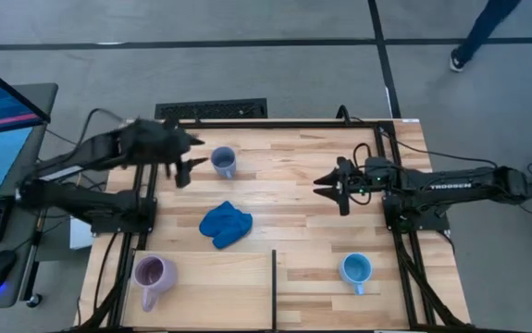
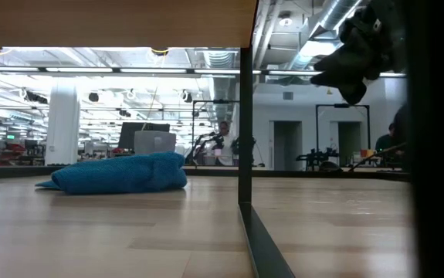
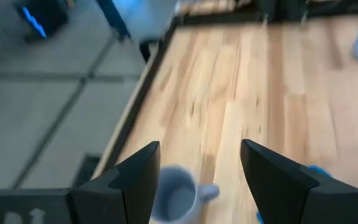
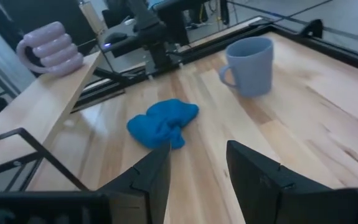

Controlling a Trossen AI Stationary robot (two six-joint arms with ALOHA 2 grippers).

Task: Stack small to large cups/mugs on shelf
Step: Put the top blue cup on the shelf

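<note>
The grey-blue mug (image 1: 224, 162) stands upright on the plank tabletop near the back, slightly left of the middle. My left gripper (image 1: 190, 157) is open just to its left and above it. In the left wrist view the mug (image 3: 177, 200) shows between the fingers, untouched. The lilac mug (image 1: 152, 275) sits on the left part of the pale shelf panel (image 1: 215, 277). The light blue mug (image 1: 355, 269) sits on the tabletop, right of the panel. My right gripper (image 1: 321, 186) is open and empty right of the table's middle, and it also shows in the low view (image 2: 351, 58).
A royal-blue cloth lump (image 1: 226, 225) lies mid-table between the grey-blue mug and the shelf panel, and it also shows in the right wrist view (image 4: 163, 122). A thin dark bar runs along the panel's right edge. A black frame (image 1: 390, 166) runs along the table's edges.
</note>
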